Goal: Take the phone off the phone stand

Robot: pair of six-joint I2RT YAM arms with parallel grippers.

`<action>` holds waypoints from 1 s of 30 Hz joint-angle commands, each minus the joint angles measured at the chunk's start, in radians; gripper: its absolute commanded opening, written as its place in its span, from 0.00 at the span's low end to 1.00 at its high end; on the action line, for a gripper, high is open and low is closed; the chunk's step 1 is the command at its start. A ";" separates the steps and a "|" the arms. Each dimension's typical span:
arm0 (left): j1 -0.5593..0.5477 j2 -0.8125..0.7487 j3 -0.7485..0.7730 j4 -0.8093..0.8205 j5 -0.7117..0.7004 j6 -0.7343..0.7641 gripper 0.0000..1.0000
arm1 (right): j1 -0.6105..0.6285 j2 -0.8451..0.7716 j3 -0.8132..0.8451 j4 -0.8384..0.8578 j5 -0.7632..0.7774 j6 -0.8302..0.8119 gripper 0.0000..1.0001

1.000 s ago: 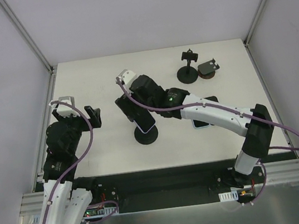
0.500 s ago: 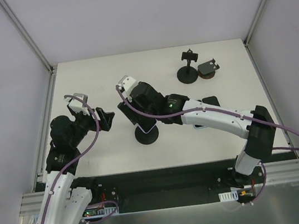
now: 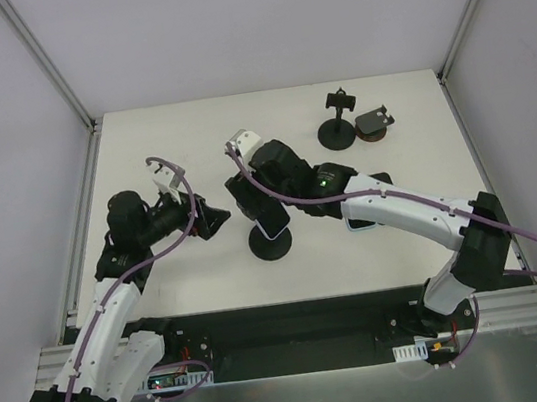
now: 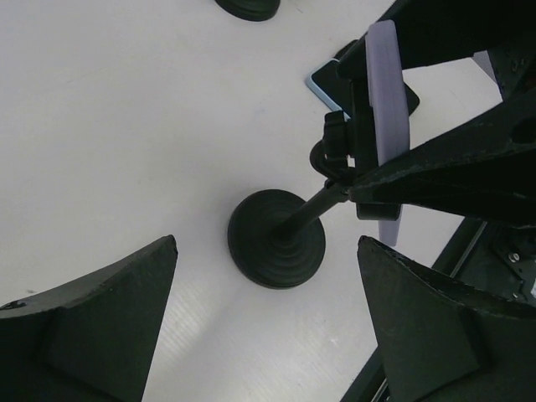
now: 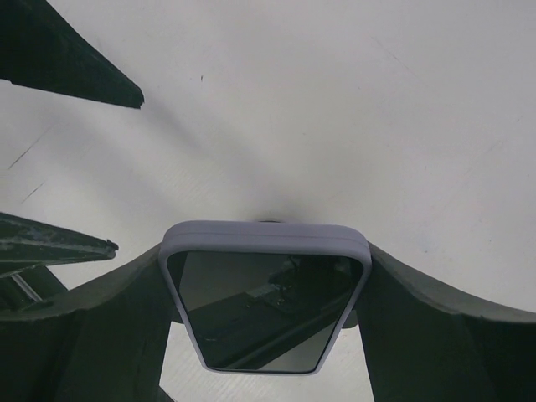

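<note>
The phone (image 3: 271, 223), in a lavender case, sits in the clamp of the black phone stand (image 3: 272, 246), which has a round base. My right gripper (image 3: 260, 200) is shut on the phone's sides. In the right wrist view the phone (image 5: 266, 310) fills the gap between the fingers (image 5: 419, 327), screen facing the camera. My left gripper (image 3: 212, 216) is open, just left of the stand. In the left wrist view the stand's base (image 4: 276, 239) and stem lie ahead between the spread fingers (image 4: 92, 327), and the phone's edge (image 4: 387, 92) shows above.
A second phone (image 3: 362, 219) in a light blue case lies flat under my right arm; it also shows in the left wrist view (image 4: 322, 84). Two more black stands (image 3: 337, 128) (image 3: 374, 124) stand at the back right. The table's front edge is close in front of the stand.
My left arm has swung right and lowered toward the stand's base, gripper open. My right gripper, the phone and the stand have shifted slightly right.
</note>
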 commanded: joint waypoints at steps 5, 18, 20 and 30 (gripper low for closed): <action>-0.168 0.042 -0.010 0.092 -0.030 -0.023 0.87 | -0.037 -0.100 -0.023 0.041 -0.084 0.076 0.01; -0.237 0.057 -0.170 0.432 -0.144 -0.257 0.78 | -0.040 -0.125 -0.078 0.073 -0.130 0.103 0.01; -0.243 0.063 -0.165 0.457 -0.124 -0.267 0.77 | -0.040 -0.124 -0.081 0.076 -0.135 0.108 0.01; -0.254 0.070 -0.179 0.540 -0.095 -0.326 0.73 | -0.040 -0.118 -0.083 0.081 -0.155 0.117 0.01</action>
